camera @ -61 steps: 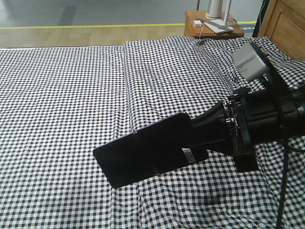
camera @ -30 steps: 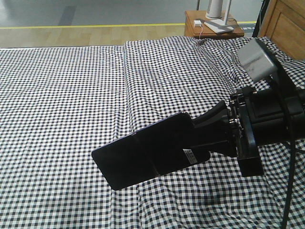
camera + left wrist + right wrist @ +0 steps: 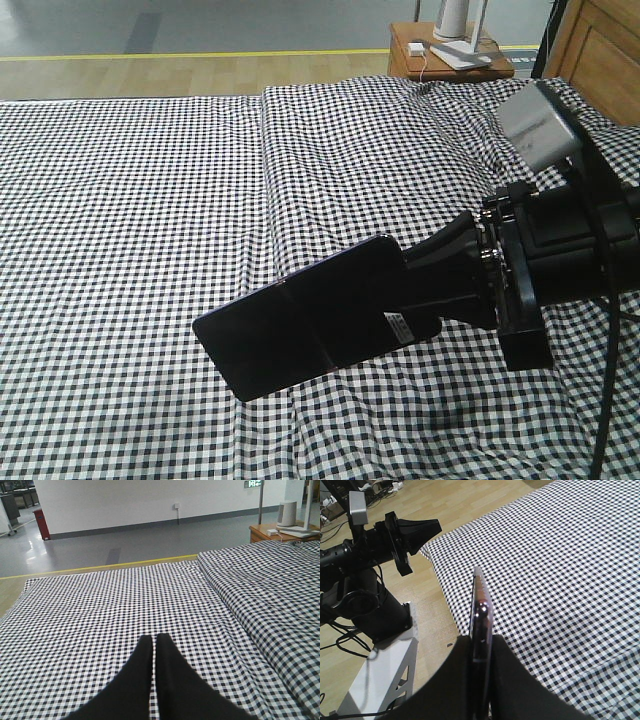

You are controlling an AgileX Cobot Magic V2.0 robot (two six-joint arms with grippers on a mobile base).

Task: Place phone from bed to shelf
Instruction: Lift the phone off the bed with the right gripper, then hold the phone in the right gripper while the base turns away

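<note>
Right hand (image 3: 418,292) grips the phone (image 3: 300,335); print on its white sticker (image 3: 399,326) is illegible.

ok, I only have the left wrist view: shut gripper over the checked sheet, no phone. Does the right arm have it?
Observer: Yes. In the front view the right gripper is shut on the phone, which looks lifted clear of the bed.
Operator: Gripped where?
Observer: At one short end, beside its small white sticker. The rest sticks out free.
Operator: Pinched how?
Observer: Across its flat faces. The right wrist view shows it edge-on between the two fingers.
Operator: Which end of the bed is that arm at?
Observer: The wooden headboard shows at the far right of the front view, behind the arm.
</note>
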